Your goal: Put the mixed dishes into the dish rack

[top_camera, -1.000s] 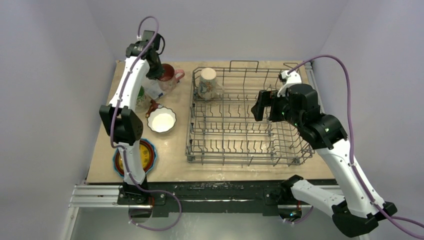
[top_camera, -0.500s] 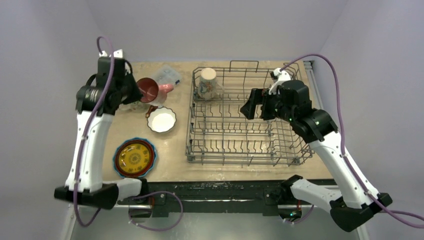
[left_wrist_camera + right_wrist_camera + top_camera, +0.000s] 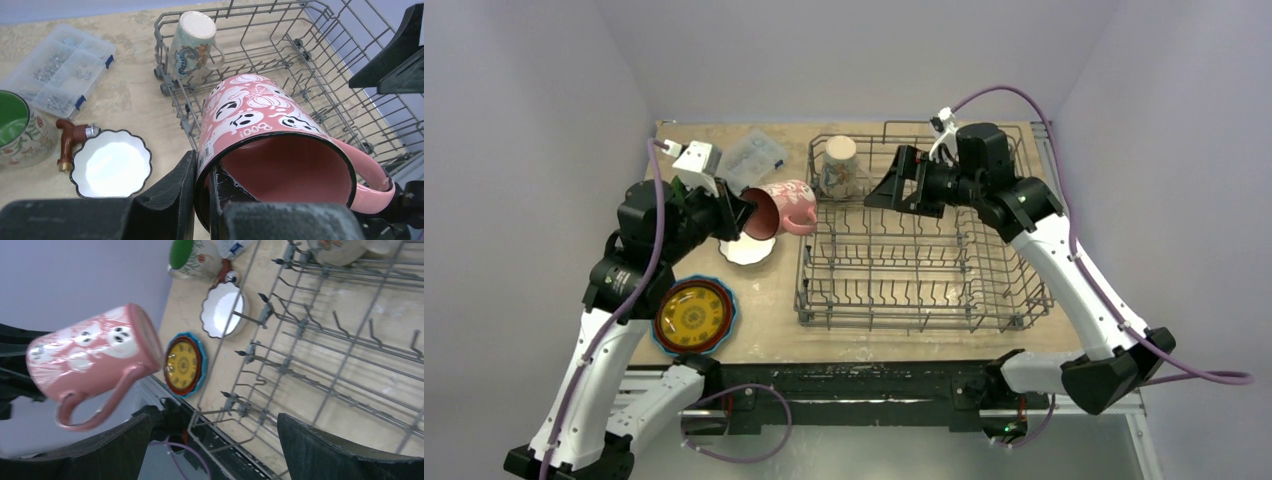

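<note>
- The left arm is swinging out from the back-left corner of the tabletop, where it was reaching a second ago. The left fingers are now carrying the pink mug through the air, right over the white bowl and just beside the left wall of the dish rack.
- Those fingers are clamping the mug's rim, one inside and one outside.
- The yellow plate and the bowl aren't going anywhere, they're sitting on the tabletop where they were, waiting their turn.
- Inside the rack, only a cream mug is standing, upside down in the back-left corner.
- The right arm is sliding over from the rack's right side toward the back middle. The right fingers are spread wide, gripping nothing and facing the pink mug.
- My guess: mug number two is getting close to going in, either lowered straight in or handed across.
- Looks-wise, the pink mug is glossy and covered in white ghosts and pumpkin-ish doodles, with a dark line round the lip and a big loop handle. It's hanging tipped on its side, base pointing at the rack.
</note>
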Motion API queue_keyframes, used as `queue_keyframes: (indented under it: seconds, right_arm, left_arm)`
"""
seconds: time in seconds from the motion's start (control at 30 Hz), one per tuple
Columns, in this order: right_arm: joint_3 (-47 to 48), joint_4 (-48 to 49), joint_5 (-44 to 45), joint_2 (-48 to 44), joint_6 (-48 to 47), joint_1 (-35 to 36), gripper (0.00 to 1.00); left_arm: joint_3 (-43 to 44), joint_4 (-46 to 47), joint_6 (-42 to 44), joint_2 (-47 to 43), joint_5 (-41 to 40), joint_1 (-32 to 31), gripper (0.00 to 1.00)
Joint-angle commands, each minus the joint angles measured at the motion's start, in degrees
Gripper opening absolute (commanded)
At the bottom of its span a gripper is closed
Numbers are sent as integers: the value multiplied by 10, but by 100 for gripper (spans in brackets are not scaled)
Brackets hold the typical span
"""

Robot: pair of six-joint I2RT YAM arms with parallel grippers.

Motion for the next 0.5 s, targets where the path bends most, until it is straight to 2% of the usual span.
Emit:
queue_keyframes:
  seconds: [0.0, 0.1, 0.2, 0.33, 0.47]
  right_arm:
    - [46, 67, -95, 27, 72, -1, 99]
    - [51, 128, -168, 57, 117, 0, 99]
    - [36, 229, -228, 77, 192, 1, 99]
    - [35, 306, -256, 92, 264, 3, 99]
    - [17, 377, -272, 103, 345, 14, 99]
  left_arm:
    - [-39, 260, 44, -30, 30, -1, 0]
    - [-44, 291, 71, -22, 53, -2, 0]
    - [-57, 317, 106, -21, 63, -2, 0]
    - [-80, 354, 147, -26, 69, -2, 0]
    - [-88, 375, 146, -20, 70, -2, 0]
